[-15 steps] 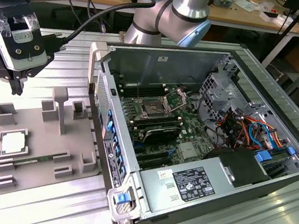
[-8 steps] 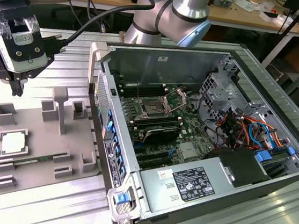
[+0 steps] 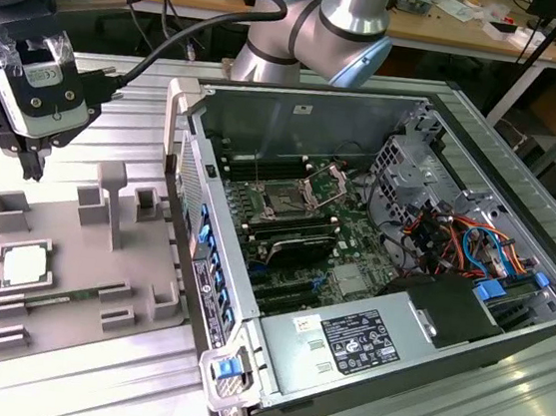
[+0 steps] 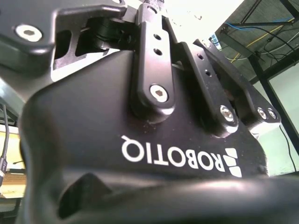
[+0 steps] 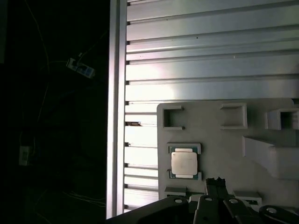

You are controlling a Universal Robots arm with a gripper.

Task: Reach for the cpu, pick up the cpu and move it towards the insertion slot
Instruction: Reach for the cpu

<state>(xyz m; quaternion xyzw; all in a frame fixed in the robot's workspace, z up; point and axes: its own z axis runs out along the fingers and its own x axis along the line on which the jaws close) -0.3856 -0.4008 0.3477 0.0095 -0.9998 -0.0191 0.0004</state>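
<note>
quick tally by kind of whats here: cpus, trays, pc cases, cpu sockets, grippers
cpu: 1
grey tray: 1
open computer case: 1
insertion slot: 1
gripper: 1
total: 5

In the second wrist view, the black housing of the gripper (image 4: 93, 140) is seen at close range. A link bar (image 4: 152, 56) lies across the housing, fastened at its lower end by a socket-head screw (image 4: 160, 94). A second link bar (image 4: 212, 79) lies beside it and carries its own screw. White lettering (image 4: 180, 158) is printed, inverted, on the housing. Behind the housing, dark frame members (image 4: 273, 93) stand against a bright background, with blue and yellow cables (image 4: 261, 23) running near them.
</note>
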